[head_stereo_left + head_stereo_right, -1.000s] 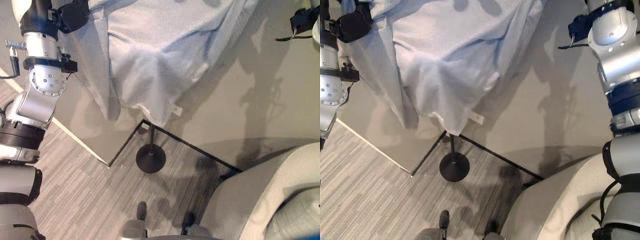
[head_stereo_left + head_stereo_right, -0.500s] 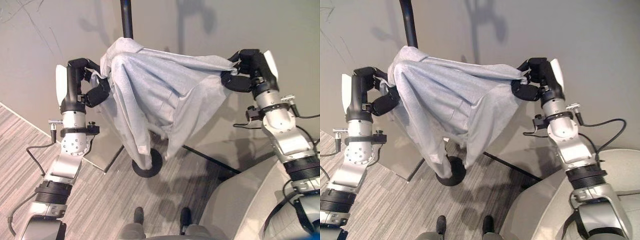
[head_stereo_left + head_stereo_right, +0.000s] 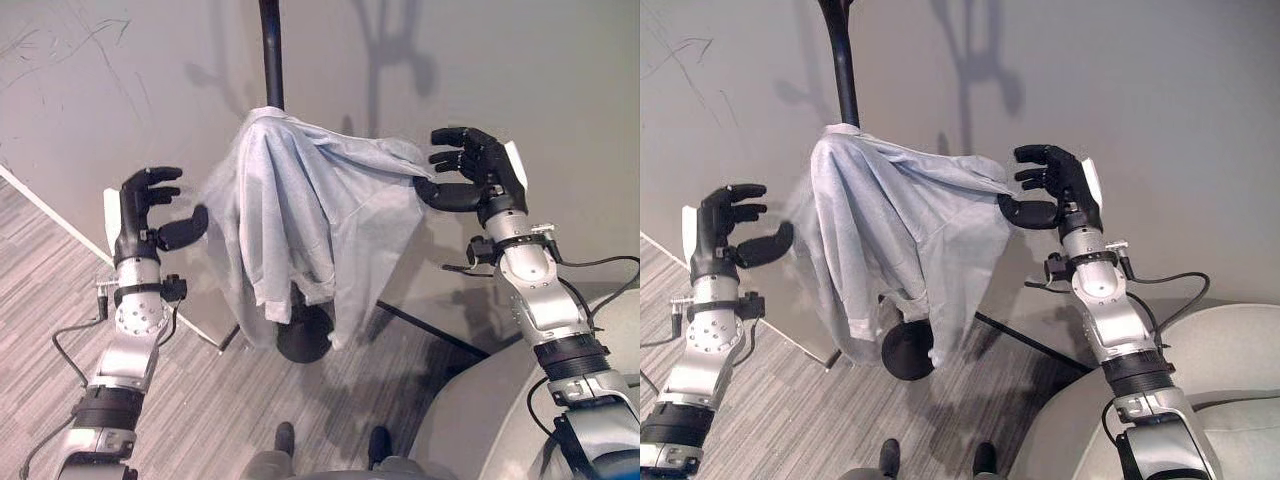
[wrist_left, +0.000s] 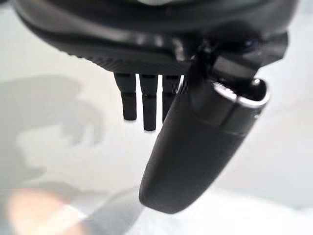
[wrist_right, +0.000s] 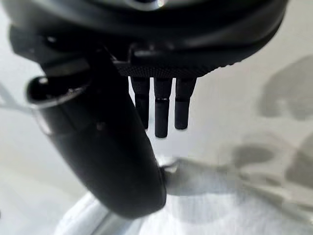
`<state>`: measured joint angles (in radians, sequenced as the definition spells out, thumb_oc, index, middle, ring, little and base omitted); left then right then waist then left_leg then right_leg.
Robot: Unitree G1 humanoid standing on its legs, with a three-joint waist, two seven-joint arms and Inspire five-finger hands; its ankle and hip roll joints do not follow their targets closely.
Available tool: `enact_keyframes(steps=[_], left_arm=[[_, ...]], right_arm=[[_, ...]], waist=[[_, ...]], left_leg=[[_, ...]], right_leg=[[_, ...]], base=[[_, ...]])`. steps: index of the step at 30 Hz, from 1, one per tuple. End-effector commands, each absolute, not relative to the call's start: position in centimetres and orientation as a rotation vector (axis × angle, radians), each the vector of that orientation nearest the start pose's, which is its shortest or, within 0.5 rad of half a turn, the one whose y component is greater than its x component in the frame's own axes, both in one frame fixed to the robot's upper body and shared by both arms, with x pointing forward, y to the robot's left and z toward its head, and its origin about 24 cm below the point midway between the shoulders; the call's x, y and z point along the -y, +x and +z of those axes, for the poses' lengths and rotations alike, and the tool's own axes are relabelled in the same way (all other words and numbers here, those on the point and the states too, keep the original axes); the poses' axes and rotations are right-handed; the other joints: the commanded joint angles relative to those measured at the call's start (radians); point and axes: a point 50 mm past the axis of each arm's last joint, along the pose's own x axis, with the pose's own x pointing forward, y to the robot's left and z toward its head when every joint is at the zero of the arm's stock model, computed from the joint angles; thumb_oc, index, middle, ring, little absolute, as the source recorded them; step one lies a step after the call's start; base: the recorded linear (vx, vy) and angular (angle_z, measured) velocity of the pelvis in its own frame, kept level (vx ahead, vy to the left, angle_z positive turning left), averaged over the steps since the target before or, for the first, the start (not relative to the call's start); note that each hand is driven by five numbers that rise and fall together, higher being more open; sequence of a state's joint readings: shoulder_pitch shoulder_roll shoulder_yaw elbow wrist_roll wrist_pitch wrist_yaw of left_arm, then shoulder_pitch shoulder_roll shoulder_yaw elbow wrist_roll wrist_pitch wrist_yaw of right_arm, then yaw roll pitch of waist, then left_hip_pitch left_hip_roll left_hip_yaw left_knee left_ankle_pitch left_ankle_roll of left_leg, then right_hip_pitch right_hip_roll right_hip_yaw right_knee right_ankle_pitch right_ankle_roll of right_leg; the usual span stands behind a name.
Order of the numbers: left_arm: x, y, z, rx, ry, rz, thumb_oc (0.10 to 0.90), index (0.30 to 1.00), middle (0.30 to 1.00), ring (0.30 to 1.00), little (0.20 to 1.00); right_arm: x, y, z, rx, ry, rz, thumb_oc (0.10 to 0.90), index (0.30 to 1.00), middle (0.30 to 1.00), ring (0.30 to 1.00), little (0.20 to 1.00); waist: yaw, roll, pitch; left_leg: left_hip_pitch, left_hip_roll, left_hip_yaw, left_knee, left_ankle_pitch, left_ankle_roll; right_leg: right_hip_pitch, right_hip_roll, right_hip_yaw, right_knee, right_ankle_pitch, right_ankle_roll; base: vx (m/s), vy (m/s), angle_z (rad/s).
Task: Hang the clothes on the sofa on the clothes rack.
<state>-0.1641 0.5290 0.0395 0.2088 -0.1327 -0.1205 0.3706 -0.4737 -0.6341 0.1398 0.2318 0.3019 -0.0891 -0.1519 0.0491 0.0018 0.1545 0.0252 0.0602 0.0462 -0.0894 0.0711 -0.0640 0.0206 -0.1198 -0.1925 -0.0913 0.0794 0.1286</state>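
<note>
Shirt (image 3: pixel 300 220) drapes rack pole (image 3: pixel 270 50); base (image 3: pixel 300 340) half hidden.

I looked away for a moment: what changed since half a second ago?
Both hands let go. The left hand and right hand had each pinched an edge of the grey garment, spreading it wide; now their fingers are open and the left hand is drawn clear of it. The cloth has dropped and hangs narrower. It is still draped over the black rack pole, above the round base.
</note>
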Motion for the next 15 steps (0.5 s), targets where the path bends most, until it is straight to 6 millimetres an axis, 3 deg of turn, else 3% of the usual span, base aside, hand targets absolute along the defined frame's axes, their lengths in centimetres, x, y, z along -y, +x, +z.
enact_keyframes(steps=[1,7,9,11,15], left_arm=[[-30.4,27.4,13.1,0.328,0.314,0.476,0.8,0.9,0.9,0.9,0.9],[-31.2,26.0,11.7,0.279,0.255,0.484,0.8,0.9,0.9,0.9,0.9],[-31.7,24.7,10.4,0.231,0.258,0.503,0.8,0.9,0.9,0.9,0.9],[-31.9,23.5,8.8,0.174,0.237,0.515,0.8,0.9,0.9,0.9,0.9],[-31.3,20.9,3.6,-0.049,0.24,0.466,0.8,0.9,0.9,0.9,0.9]], right_arm=[[24.9,32.0,21.1,0.513,-0.321,-0.084,0.8,0.9,0.9,0.9,0.9],[27.0,29.9,20.3,0.501,-0.371,-0.136,0.8,0.9,0.9,0.9,0.9],[28.4,28.7,19.3,0.464,-0.424,-0.176,0.8,0.9,0.9,0.9,0.9],[29.0,27.7,17.3,0.385,-0.458,-0.175,0.8,0.9,0.9,0.9,0.9],[29.1,25.6,9.8,0.102,-0.45,-0.128,0.8,0.9,0.9,0.9,0.9]], waist=[[-0.005,-0.075,-0.071],[-0.02,-0.066,-0.076],[-0.029,-0.061,-0.072],[-0.035,-0.059,-0.067],[-0.044,-0.053,-0.061]], left_leg=[[0.067,-0.035,0.07,0.002,-0.141,-0.002],[0.074,-0.035,0.073,0.002,-0.143,0.0],[0.074,-0.035,0.077,0.002,-0.141,0.002],[0.072,-0.035,0.08,0.002,-0.141,0.003],[0.07,-0.035,0.091,0.002,-0.14,0.008]], right_leg=[[0.088,-0.015,-0.025,0.004,-0.088,0.028],[0.094,-0.017,-0.028,0.004,-0.088,0.029],[0.092,-0.018,-0.028,0.004,-0.085,0.029],[0.089,-0.019,-0.027,0.004,-0.082,0.028],[0.08,-0.024,-0.022,0.004,-0.073,0.029]], base=[[0.0,0.0,0.0],[0.0,0.0,0.01],[0.0,0.0,0.0],[-0.02,-0.008,-0.01],[-0.03,-0.01,-0.1]])
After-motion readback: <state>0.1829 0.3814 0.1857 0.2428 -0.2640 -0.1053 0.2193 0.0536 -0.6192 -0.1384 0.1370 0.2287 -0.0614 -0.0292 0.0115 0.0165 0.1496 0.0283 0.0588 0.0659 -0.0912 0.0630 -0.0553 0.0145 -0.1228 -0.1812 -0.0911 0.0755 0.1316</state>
